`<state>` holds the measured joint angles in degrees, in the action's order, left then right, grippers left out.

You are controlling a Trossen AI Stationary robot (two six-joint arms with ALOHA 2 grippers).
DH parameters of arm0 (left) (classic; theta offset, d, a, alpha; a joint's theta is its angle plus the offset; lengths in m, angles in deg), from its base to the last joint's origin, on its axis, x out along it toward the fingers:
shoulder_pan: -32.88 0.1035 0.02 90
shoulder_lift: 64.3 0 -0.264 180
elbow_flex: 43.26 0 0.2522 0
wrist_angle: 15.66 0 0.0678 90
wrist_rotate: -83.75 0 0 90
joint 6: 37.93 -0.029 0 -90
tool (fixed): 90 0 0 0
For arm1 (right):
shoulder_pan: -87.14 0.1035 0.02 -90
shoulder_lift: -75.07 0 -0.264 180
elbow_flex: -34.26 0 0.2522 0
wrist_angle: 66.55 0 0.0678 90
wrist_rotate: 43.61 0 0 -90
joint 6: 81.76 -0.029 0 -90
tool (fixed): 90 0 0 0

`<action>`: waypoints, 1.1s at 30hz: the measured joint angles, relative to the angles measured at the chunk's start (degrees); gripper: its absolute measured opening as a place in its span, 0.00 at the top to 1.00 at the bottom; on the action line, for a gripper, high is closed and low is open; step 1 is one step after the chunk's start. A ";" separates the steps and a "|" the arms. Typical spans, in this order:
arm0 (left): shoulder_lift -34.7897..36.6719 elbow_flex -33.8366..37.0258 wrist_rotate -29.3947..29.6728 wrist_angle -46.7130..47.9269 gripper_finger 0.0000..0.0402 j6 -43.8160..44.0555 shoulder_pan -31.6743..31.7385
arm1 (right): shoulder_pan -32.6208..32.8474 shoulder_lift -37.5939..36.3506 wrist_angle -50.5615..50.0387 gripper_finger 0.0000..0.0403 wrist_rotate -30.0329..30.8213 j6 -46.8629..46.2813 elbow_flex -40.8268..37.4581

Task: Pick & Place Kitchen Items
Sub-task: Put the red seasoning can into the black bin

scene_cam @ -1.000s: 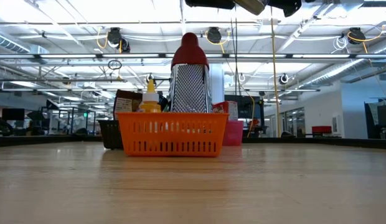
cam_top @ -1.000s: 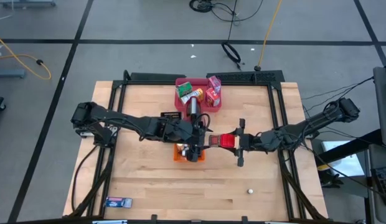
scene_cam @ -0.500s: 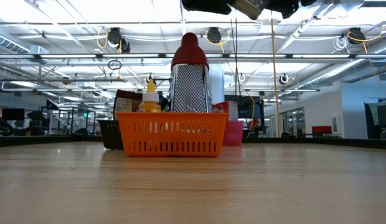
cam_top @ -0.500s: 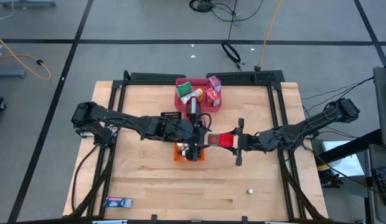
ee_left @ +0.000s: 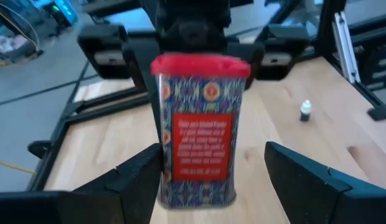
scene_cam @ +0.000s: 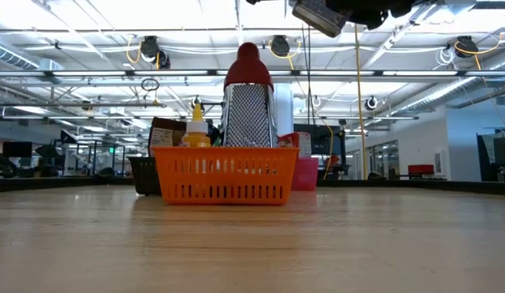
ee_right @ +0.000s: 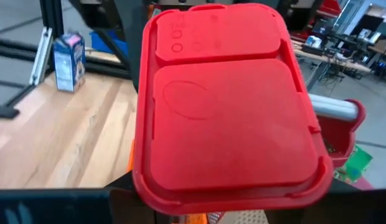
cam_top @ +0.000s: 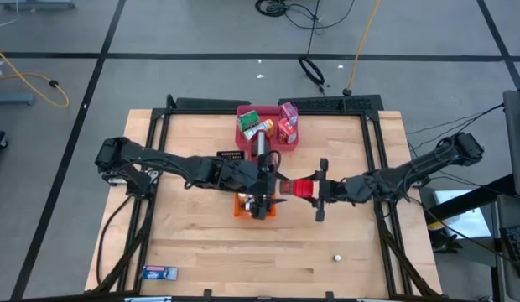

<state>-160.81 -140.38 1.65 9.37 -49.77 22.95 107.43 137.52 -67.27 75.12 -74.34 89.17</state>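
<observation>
Right hand (cam_top: 287, 188) is clamped on the red-lidded box (cam_top: 304, 189), holding it above mid-surface just beside the orange basket (cam_top: 241, 207); the lid (ee_right: 227, 99) fills the right wrist view. Left hand (cam_top: 274, 183) has its fingers (ee_left: 127, 177) spread wide on either side of that box (ee_left: 199, 127), not gripping, over the orange basket holding a red-topped grater (scene_cam: 248, 98) and yellow bottle (scene_cam: 195, 130). Pink tray (cam_top: 243, 134) of cartons sits behind, a blue carton (cam_top: 158, 273) and a tiny shaker (cam_top: 335, 258) lie near the surface's (cam_top: 201, 243) front edge.

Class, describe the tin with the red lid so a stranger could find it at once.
Start at the orange basket in the middle of the wooden table. Just to its right, the right claw holds the tin in the air, facing the open left claw. It alone has a flat red lid over patterned blue sides with a red label.
</observation>
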 joint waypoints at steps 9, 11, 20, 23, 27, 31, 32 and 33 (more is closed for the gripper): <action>-0.09 0.11 0.20 -6.26 0.31 0.15 0.81 | -0.17 0.21 0.44 0.58 -1.53 -2.64 0.02; -0.09 0.12 0.26 -7.27 0.31 0.13 0.87 | -0.17 0.64 0.62 0.58 -1.57 -2.59 0.02; -3.07 0.33 0.54 -7.46 0.32 0.05 1.05 | -0.15 2.29 3.42 0.58 -1.84 -0.47 0.06; -3.81 0.33 0.54 -8.28 0.33 -1.03 1.29 | -0.15 2.29 3.41 0.58 -1.86 -0.66 0.09; -3.65 0.33 0.55 -9.35 0.39 -1.05 1.57 | -0.13 2.29 3.37 0.58 -1.95 -0.67 0.10; -3.01 0.33 -0.43 -9.67 0.45 -1.16 1.61 | -0.13 2.26 3.31 0.58 -1.94 -0.72 0.15; -2.93 0.33 -1.08 -9.99 0.47 -1.15 1.65 | -0.13 2.26 3.25 0.58 -1.92 -0.72 0.15; -2.91 0.33 -1.51 -10.00 0.49 -0.99 1.66 | -0.13 2.26 3.13 0.58 -1.93 -0.72 0.15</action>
<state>-163.71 -140.05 0.13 -0.62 -50.76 24.61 107.30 139.78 -64.14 73.19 -75.06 89.32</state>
